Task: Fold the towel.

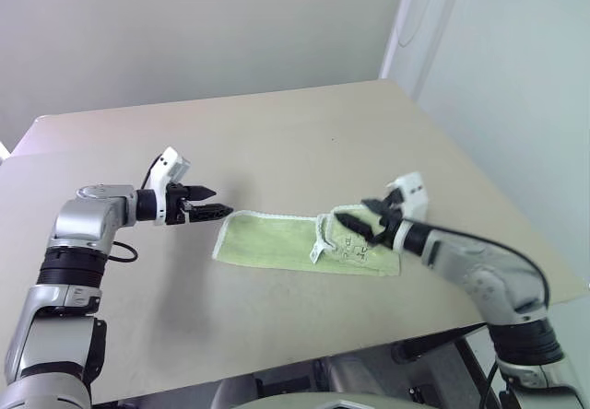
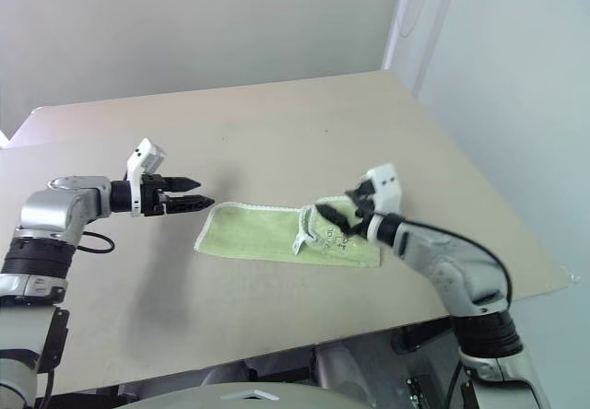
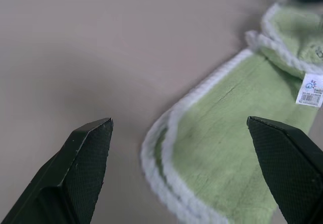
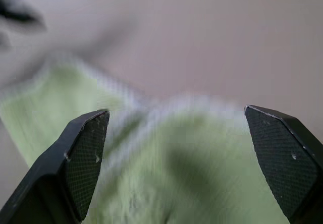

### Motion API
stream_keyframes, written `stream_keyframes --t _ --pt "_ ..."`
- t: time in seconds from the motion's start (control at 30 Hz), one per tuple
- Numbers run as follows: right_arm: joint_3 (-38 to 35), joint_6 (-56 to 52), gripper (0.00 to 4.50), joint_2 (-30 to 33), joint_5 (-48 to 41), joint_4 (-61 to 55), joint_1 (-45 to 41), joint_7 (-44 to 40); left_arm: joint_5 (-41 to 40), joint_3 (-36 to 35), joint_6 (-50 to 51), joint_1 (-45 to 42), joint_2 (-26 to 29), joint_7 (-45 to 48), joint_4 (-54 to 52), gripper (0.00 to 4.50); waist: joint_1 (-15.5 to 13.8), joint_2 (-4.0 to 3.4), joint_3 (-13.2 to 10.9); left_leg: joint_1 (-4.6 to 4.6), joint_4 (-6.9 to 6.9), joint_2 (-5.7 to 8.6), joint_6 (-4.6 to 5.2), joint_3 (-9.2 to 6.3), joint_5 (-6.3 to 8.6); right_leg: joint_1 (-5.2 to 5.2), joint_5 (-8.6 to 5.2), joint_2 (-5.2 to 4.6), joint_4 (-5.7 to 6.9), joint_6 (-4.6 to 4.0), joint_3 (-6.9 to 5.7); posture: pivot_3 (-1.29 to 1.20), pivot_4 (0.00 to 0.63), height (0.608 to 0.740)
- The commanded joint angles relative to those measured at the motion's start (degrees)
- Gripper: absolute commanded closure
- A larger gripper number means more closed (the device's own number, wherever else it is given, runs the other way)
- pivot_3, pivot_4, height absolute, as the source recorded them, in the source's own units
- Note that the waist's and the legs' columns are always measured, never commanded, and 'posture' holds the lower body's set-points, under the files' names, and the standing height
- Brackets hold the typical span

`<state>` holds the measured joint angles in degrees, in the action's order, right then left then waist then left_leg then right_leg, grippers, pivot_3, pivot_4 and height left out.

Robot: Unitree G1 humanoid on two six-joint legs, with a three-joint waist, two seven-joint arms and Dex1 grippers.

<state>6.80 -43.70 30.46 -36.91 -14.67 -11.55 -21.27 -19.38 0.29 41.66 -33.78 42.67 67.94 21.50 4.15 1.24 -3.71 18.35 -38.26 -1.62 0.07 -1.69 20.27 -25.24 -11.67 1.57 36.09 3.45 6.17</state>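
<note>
Two pincers released | left pincer off towel end | right pincer over it

arms: showing silver-grey shells with black joint bands
cables: black, looping beside each forearm
wrist cameras: sitting in white housings
fingers: black, textured

I see a plain beige surface with a rounded far corner — a pale grey wall behind it, a white vertical trim strip to the right, soft even light.
</note>
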Motion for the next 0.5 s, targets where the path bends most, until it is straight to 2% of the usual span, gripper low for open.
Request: stream_keyframes --t 0.03,0.13,0.27,0.37,0.5 --pt "4.2 5.0 0.02 -0.3 7.5 0.6 -0.5 -2.1 -1.3 -2.0 3.1 0.3 2.9 0.3 -1.0 0.0 0.0 0.0 0.0 -0.02 0.0 0.0 0.0 0.0 0.0 0.0 -0.02 0.0 0.02 -0.03 0.0 0.0 0.0 0.712" --pt "8.3 9.3 0.02 -1.3 15.0 4.1 -1.1 -1.8 -0.7 -0.4 5.2 2.6 5.5 1.2 -1.6 0.0 0.1 0.02 0.0 -0.06 -0.02 0.0 -0.04 0.0 -0.02 0.01 -0.08 0.01 0.05 -0.14 0.01 0.0 0.0 0.712" --pt "7.9 10.5 0.02 -2.7 18.4 5.6 -1.9 -2.1 -1.1 0.5 7.0 4.1 6.5 1.9 -2.6 0.0 0.0 0.06 0.0 -0.06 -0.02 0.0 -0.17 -0.02 -0.09 0.02 -0.08 0.01 0.07 -0.16 0.0 0.0 0.0 0.712" --pt "7.4 10.6 0.02 -3.4 19.7 5.8 -1.8 -2.8 -1.1 0.5 7.3 4.3 6.6 2.0 -2.8 0.0 -0.1 0.19 0.1 -0.04 -0.04 0.01 -0.22 -0.03 -0.12 0.02 -0.08 0.0 0.07 -0.18 0.0 0.0 0.0 0.712" --pt "1.4 5.4 0.02 -3.1 14.7 -0.9 -3.8 -3.9 -4.7 -1.5 18.6 3.1 2.3 -1.7 1.5 0.0 0.0 0.17 0.1 -0.04 -0.04 0.06 -0.22 -0.03 -0.12 0.03 -0.07 -0.02 0.08 -0.17 0.01 0.0 0.0 0.712"
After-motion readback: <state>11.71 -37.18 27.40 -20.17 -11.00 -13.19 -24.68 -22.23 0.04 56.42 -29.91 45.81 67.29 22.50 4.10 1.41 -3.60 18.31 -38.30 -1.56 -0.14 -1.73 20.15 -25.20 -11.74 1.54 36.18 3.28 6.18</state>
